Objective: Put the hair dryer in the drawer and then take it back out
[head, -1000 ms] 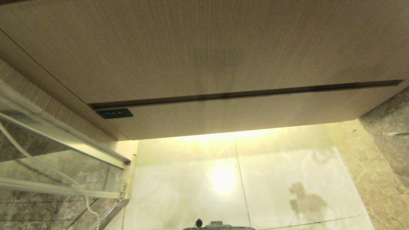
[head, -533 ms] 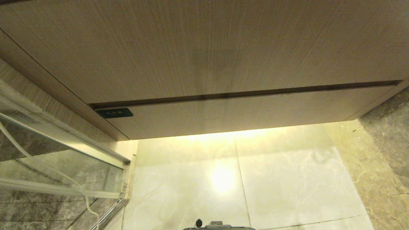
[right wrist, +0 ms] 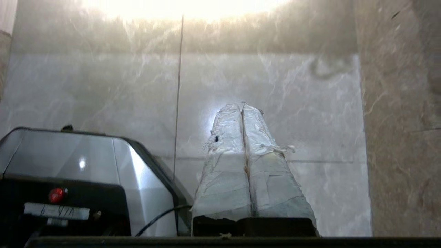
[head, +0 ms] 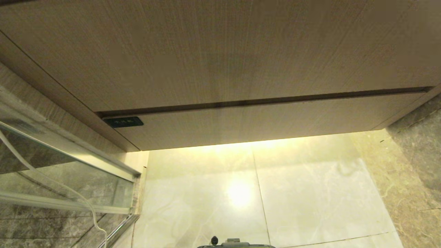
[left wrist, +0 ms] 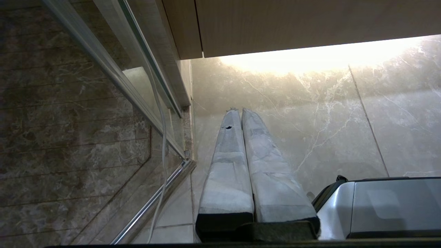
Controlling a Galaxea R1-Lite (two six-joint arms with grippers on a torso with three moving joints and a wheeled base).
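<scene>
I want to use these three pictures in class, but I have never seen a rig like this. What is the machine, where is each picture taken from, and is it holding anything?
It is a wheeled robot with two arms. The head view looks down at a closed wood-grain drawer with a black tag, above a pale marble floor. Each wrist view looks along one arm's taped fingers: the left gripper and the right gripper, both shut, holding nothing, pointing at the floor beside the robot's silver base. No hair dryer shows; a thin white cord hangs by the glass panel.
</scene>
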